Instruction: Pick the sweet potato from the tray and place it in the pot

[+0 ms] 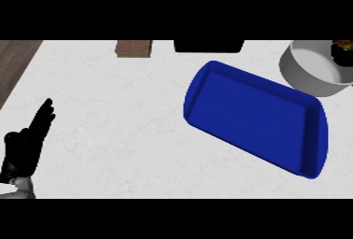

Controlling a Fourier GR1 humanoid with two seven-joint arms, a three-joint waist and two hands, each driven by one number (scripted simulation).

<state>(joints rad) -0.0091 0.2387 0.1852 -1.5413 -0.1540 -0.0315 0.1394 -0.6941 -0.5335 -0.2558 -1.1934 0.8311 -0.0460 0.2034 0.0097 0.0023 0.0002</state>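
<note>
One broad white marbled counter (117,116) filled most of the frame, with a strip of dark wood along its upper left edge. Next in size, a deep blue rectangular plastic tray (255,116) lay tilted across the centre right, and its floor showed nothing on it. At the upper right sat a grey round metal pot (310,70), just beside the tray's far corner and partly cut by the frame edge; a small brownish shape at its right rim (341,49) looked like the sweet potato, though too little showed to be sure. At the lower left the robot's black left hand (24,144) rested upright with its fingers straight and together, holding nothing. The right hand's black fingers showed at the pot, at the right edge. Smaller still, a black box-like object (209,45) and a brown block (134,48) stood at the top edge. By my judgement, the placing step was all but done, the potato apparently at the pot. What remained called only for letting go of it in the pot and drawing the right hand away.
</note>
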